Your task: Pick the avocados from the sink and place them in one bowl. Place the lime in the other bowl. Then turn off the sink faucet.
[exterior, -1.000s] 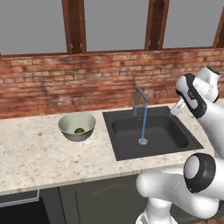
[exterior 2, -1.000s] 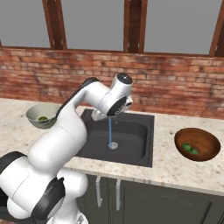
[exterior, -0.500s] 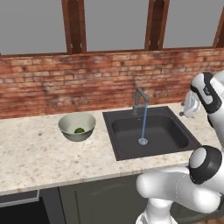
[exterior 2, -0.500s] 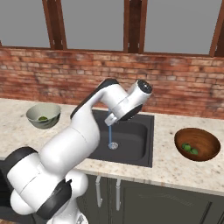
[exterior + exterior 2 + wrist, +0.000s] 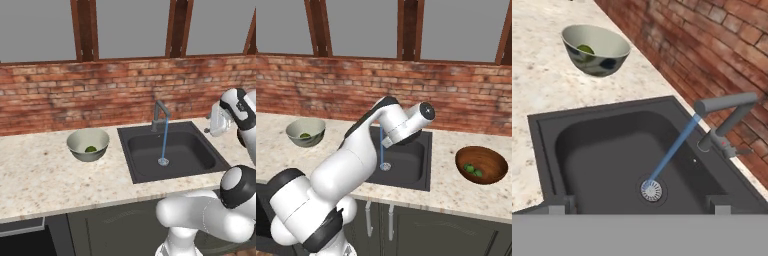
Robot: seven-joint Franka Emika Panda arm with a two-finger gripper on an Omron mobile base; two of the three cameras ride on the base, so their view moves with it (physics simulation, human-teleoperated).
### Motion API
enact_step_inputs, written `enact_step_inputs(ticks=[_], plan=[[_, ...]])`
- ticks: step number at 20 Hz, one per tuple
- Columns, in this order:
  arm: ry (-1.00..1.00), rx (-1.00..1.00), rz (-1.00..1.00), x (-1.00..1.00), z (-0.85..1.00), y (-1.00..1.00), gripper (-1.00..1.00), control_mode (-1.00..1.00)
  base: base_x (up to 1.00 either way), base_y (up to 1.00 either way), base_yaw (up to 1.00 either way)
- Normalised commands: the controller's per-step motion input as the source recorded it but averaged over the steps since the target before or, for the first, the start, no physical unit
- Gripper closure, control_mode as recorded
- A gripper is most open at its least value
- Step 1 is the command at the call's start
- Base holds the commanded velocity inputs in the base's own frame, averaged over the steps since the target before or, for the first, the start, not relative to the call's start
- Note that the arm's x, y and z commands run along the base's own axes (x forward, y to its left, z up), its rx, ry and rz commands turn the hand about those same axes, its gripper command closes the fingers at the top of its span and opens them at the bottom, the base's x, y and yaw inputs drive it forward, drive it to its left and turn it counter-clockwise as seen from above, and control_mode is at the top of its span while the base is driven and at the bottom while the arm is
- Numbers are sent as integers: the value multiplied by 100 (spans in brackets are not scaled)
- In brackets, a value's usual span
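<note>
Overhead, the gripper (image 5: 639,205) hung above the dark grey sink (image 5: 587,165) with its two finger tips (image 5: 559,205) spread wide apart, one at each bottom corner of the hand view, holding nothing and touching nothing. Between them lay the bare basin floor and the round drain (image 5: 651,190). A thin blue stream of water (image 5: 672,152) ran from the spout of the sink faucet (image 5: 724,112) down onto that drain, so the tap was running. The faucet's stem stood on the sink rim next to the brick wall (image 5: 712,45), at about 2 o'clock from the drain in the hand view.

In the left base view the white hand (image 5: 220,117) hovered over the counter (image 5: 45,175) near the sink's right edge, at roughly 3 o'clock from the faucet (image 5: 159,116), well clear of it. From that view I could not tell how the fingers stood.

The pale grey-green bowl (image 5: 88,144) sat on the counter at 9 o'clock from the sink (image 5: 172,150), with the lime (image 5: 91,149) inside it. In the right base view the dark reddish-brown bowl (image 5: 482,164) rested on the counter at 3 o'clock from the sink (image 5: 398,160) and held both avocados (image 5: 473,170), lying just beside each other.
</note>
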Motion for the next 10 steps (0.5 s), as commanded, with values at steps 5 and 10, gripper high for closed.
enact_step_inputs(ticks=[5,10], plan=[[-12,0,0,34,-4,-1,-100,-100,0,0,0],[-1,3,0,22,0,-8,-100,-100,0,0,0]])
